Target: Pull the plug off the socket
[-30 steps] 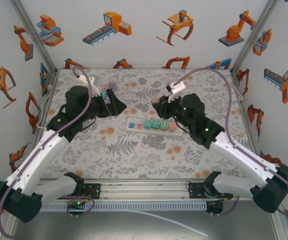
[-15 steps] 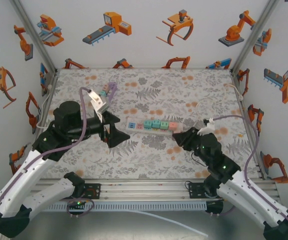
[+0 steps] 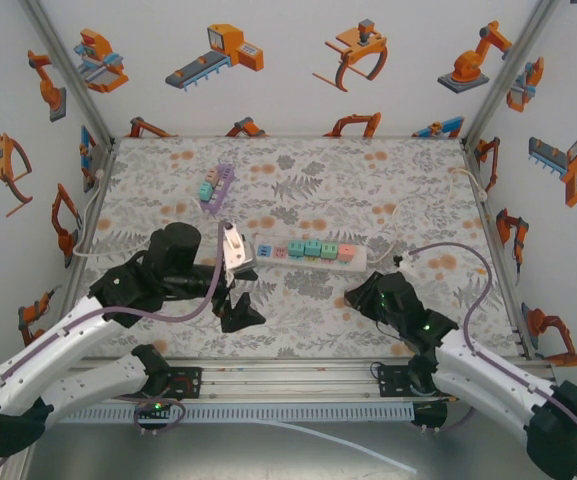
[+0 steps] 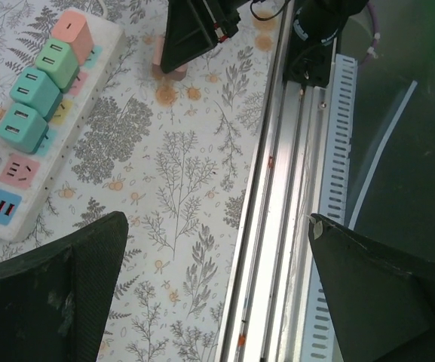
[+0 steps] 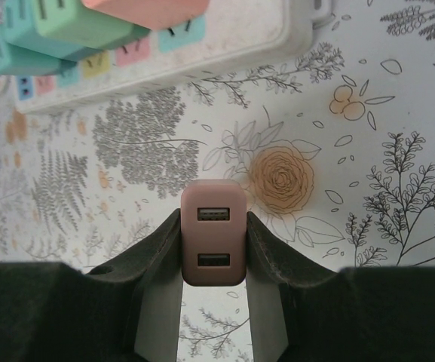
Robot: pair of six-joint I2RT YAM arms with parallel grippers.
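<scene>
- Right claw (image 5: 213, 226): shut tight on a dusty-pink plug (image 5: 213, 245).
- Clamps it by the two side faces with the pads (image 5: 159, 253), twin USB ports turned toward the wrist camera.
- Carries the plug clear of the white power strip (image 5: 240, 30), on the strip's near side, with a band of bare floral table (image 5: 398, 151) between them and no socket touched.
- Hangs low over the table, toward the front right in the overhead view; whether the plug's underside rests on the cloth cannot be told.
- Farther out along the strip, seated in a row: a salmon plug (image 4: 74, 30), a green plug (image 4: 57, 64) and two teal plugs (image 4: 36, 90).
- Beyond those, toward the strip's left end: open sockets (image 4: 10, 185), bare.
- Left claw (image 4: 217, 290): spread wide, nothing between its fingers (image 4: 59, 294).
- Hovers high over the table's front-middle part, well in from the aluminium rail (image 4: 277, 226), near the strip's left end and apart from it.
- Progress, as a judgement: seems essentially done as to the pull, given a plug out of its socket and held firmly.
- Probably left: setting the pink plug down on open table and letting go.
- Cannot tell from the task wording whether the four seated plugs also count; if so, most of the work lies ahead.
- Worth watching: dragging the light, unpinned strip along on any further pull.
</scene>
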